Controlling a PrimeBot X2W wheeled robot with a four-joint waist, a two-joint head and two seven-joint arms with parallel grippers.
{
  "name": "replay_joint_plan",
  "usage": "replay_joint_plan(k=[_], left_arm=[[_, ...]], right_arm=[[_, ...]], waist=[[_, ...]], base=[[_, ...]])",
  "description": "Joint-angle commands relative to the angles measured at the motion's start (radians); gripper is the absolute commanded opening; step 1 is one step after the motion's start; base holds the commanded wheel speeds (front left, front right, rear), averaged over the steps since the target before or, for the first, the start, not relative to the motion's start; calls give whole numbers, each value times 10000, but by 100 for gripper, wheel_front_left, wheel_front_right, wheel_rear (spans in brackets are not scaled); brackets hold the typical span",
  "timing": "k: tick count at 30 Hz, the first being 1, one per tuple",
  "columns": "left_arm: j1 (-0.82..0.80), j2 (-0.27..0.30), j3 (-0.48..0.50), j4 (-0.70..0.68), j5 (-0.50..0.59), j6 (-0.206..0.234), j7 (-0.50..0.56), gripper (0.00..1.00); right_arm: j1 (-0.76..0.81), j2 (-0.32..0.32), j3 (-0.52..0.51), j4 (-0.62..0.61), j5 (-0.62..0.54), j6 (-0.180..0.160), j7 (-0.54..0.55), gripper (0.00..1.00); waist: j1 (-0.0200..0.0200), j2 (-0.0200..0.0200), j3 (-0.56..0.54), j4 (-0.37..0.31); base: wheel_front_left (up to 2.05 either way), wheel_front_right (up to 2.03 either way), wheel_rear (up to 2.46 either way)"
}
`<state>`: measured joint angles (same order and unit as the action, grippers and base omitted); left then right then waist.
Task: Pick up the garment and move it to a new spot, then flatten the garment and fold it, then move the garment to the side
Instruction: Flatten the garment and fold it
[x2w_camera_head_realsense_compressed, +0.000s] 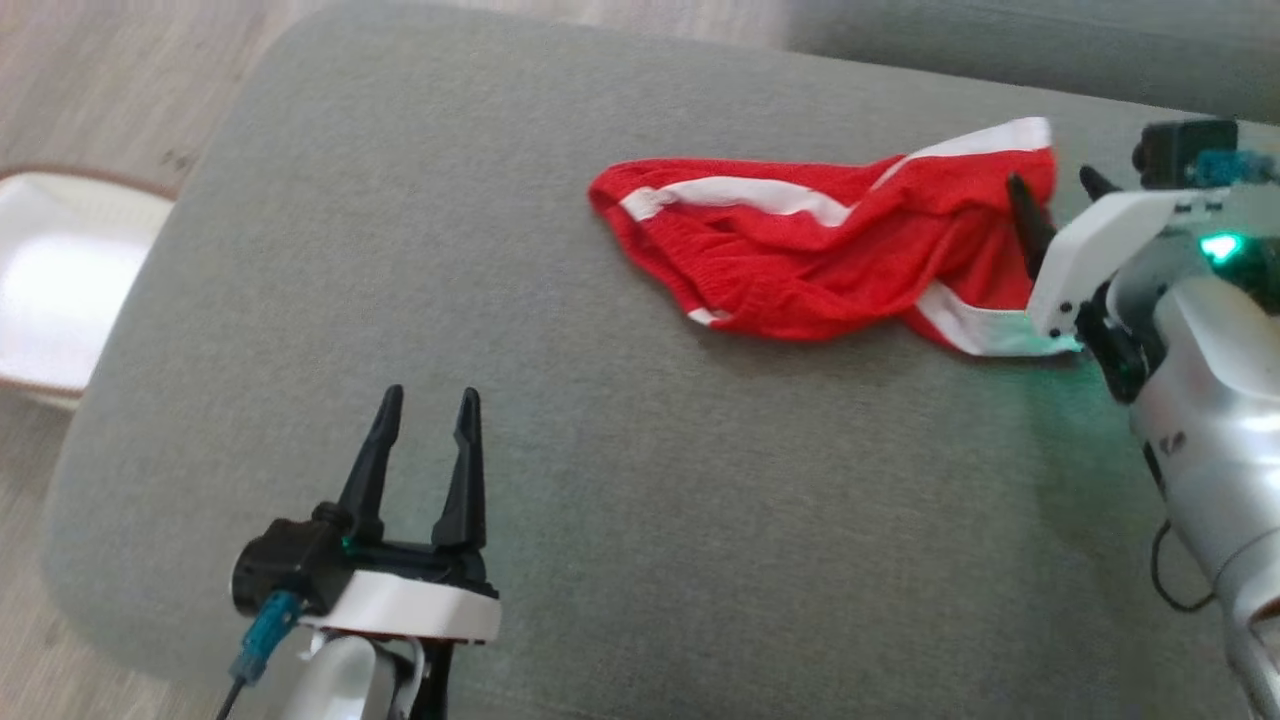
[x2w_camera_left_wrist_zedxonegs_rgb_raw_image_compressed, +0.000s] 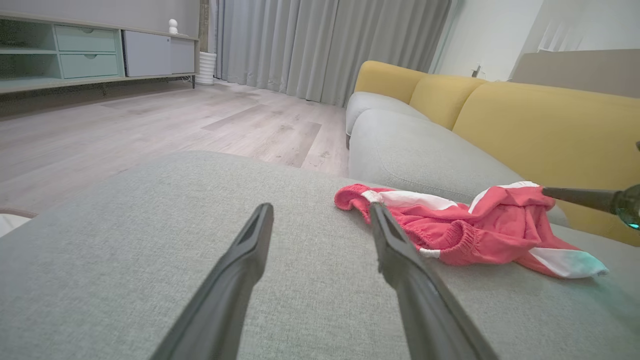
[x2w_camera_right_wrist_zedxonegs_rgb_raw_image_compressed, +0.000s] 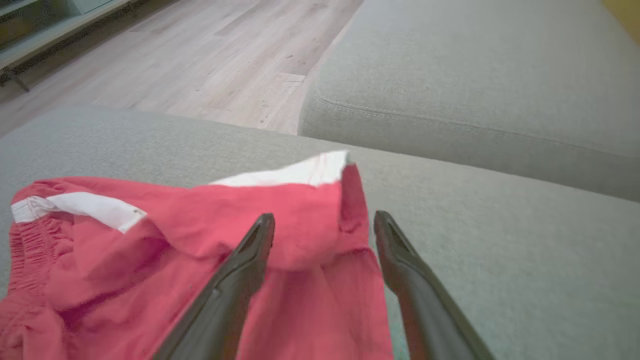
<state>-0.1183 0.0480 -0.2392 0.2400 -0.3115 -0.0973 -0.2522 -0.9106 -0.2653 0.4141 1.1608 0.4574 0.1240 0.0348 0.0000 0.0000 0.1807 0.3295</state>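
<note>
At the spread right gripper (x2w_camera_right_wrist_zedxonegs_rgb_raw_image_compressed: 324, 220), the shorts (x2w_camera_head_realsense_compressed: 800, 250) lie bunched, ungripped. Flattening probably wants opposite hems pulled apart; the left gripper (x2w_camera_head_realsense_compressed: 425, 410) is spread too.

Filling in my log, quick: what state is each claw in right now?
Left claw: open, holding nothing.
Right claw: open, fingers spread over the red garment, not gripping it.
</note>
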Motion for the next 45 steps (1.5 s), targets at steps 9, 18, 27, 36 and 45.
replay_joint_plan(k=[9, 18, 27, 36, 45], left_arm=[[-119, 22, 805, -521, 235, -123, -95, 100], [0, 22, 1143, -969, 292, -152, -95, 100], [107, 22, 1356, -1308, 308, -139, -95, 100], [359, 22, 1441, -1404, 279, -194, -95, 100], [387, 22, 1436, -1345, 346, -235, -95, 100]], right_arm=[[847, -323, 587, -990, 865, 67, -1518, 100], [2214, -80, -2, -2812, 1348, 67, -2936, 100], [4857, 1177, -2698, -6440, -411, 67, -2963, 100], [7100, 2119, -3356, -8787, -1773, 67, -2964, 100], [7599, 2148, -3276, -9075, -1157, 67, -2965, 100]], waist=[[0, 0, -885, -1332], [0, 0, -1111, -2236], [0, 0, -999, -2864], [0, 0, -1008, -3232], [0, 0, -999, -3286]], base=[[0, 0, 0], [0, 0, 0], [0, 0, 0], [0, 0, 0], [0, 0, 0]])
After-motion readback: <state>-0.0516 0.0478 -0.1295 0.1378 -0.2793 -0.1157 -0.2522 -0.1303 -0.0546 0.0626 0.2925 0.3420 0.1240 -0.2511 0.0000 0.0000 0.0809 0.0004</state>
